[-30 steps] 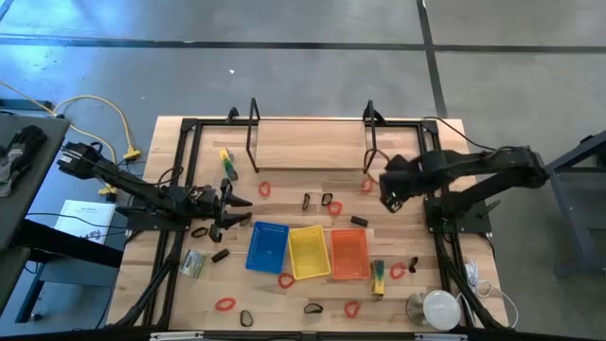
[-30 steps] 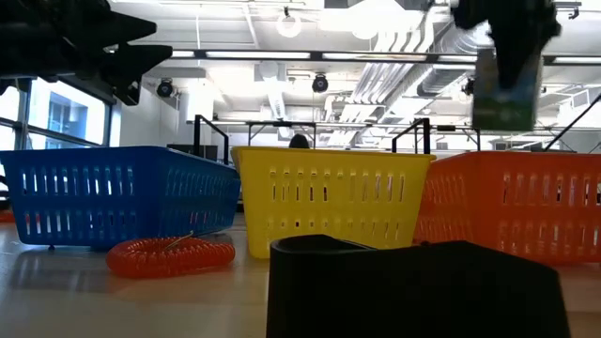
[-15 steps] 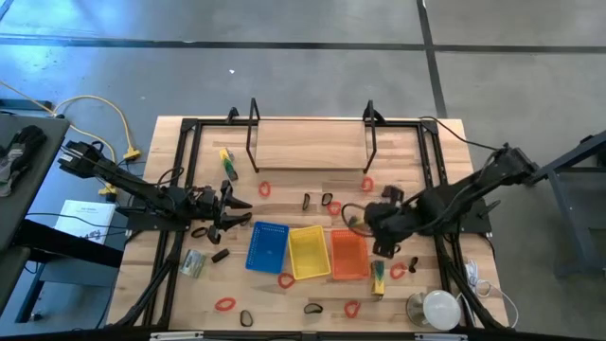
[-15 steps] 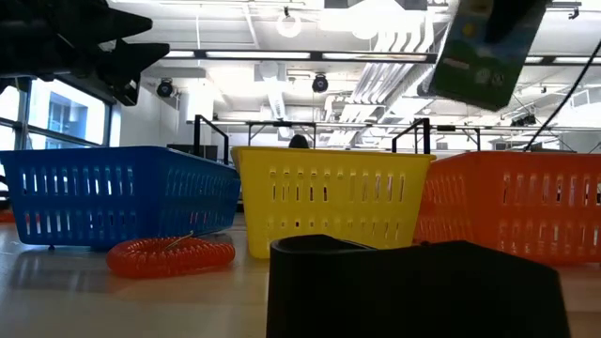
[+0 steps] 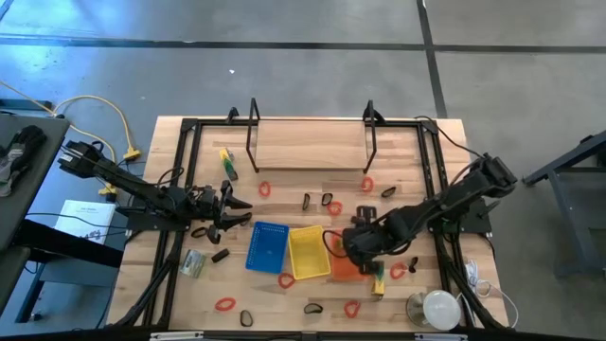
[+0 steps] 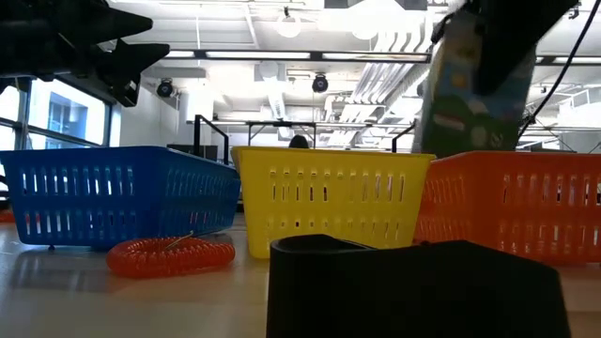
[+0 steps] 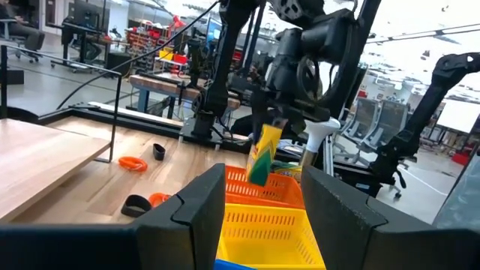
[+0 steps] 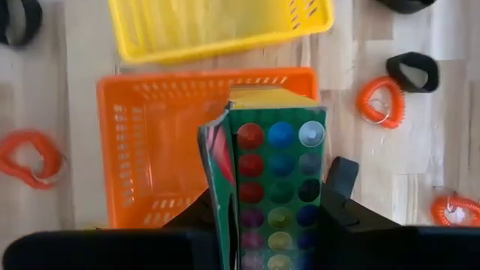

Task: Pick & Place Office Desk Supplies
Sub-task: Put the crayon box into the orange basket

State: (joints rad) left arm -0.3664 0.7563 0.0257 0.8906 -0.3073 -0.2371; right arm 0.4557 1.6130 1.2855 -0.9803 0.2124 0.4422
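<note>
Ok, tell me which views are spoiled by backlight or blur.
Low view: bright ceiling lights leave the left gripper a silhouette, and a dark blurred shape fills the foreground. Right wrist view: the green card is sharp and evenly lit. Left wrist view: its own fingers are soft.

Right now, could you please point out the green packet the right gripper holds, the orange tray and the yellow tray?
green packet (image 8: 279, 191), right wrist view, its dotted face.
orange tray (image 8: 142, 150), right wrist view, its mesh floor.
yellow tray (image 6: 329, 202), low view, its slotted front wall.
</note>
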